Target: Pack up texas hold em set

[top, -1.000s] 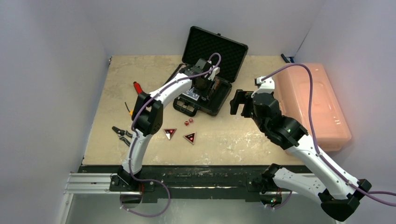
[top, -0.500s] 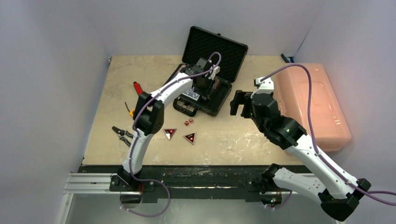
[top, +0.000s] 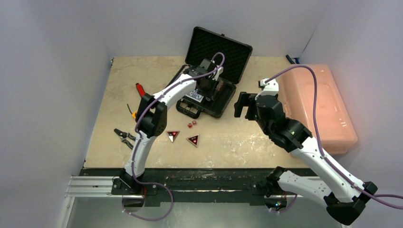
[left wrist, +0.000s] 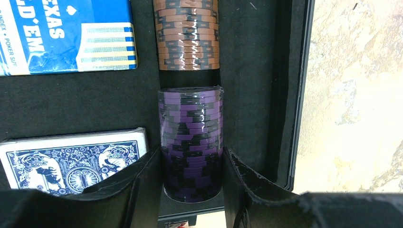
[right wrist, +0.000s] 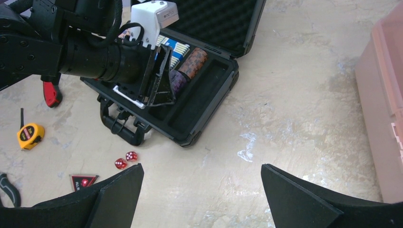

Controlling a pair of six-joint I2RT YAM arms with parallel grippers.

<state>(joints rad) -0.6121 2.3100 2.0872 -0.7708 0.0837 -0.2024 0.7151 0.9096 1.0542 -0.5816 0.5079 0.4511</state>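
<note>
While bent forward and down into the open briefcase (top: 219, 45), clamps the left gripper (left wrist: 191, 154) on the purple chip stack (left wrist: 191, 118), seated in the foam slot end to end with the brown stack (left wrist: 187, 35). Holds the right gripper (right wrist: 199, 190) wide apart, empty, over the table (right wrist: 294, 109) right of the case. Hides the purple stack's sides behind the fingers and crops the card decks (left wrist: 71, 161) at the frame edge.

Purple chips (left wrist: 191, 142) are gleaming glossy against matt black foam lining the case (left wrist: 71, 99); the tabletop (left wrist: 351, 95) is looking like mottled stone; the bin (top: 318, 104) is showing translucent plastic.
</note>
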